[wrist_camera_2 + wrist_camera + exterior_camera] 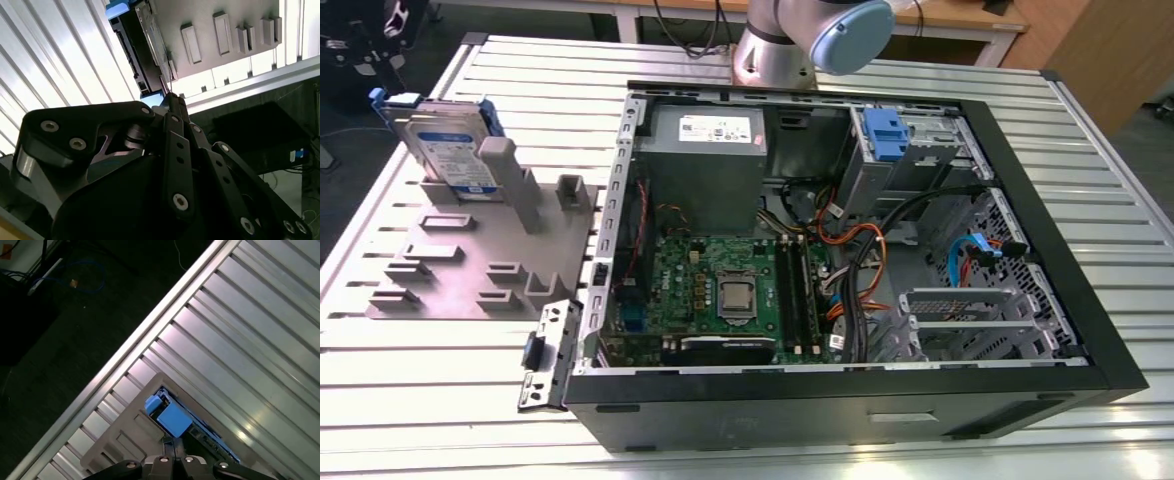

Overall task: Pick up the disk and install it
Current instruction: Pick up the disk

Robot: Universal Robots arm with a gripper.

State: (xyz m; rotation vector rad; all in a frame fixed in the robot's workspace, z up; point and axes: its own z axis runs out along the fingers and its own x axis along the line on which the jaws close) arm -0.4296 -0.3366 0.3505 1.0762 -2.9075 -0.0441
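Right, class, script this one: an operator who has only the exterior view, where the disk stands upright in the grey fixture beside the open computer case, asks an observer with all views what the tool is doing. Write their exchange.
Operator: Where is the tool aimed?
Observer: In the first wrist view it points at the blue carrier end of the disk, seen edge-on.
Operator: Open or shut?
Observer: In both wrist views the tool looks shut, with nothing in it.
Operator: Anything off the table on that side?
Observer: Yes. In the first wrist view a blue cable lies on the dark floor past the table's edge.
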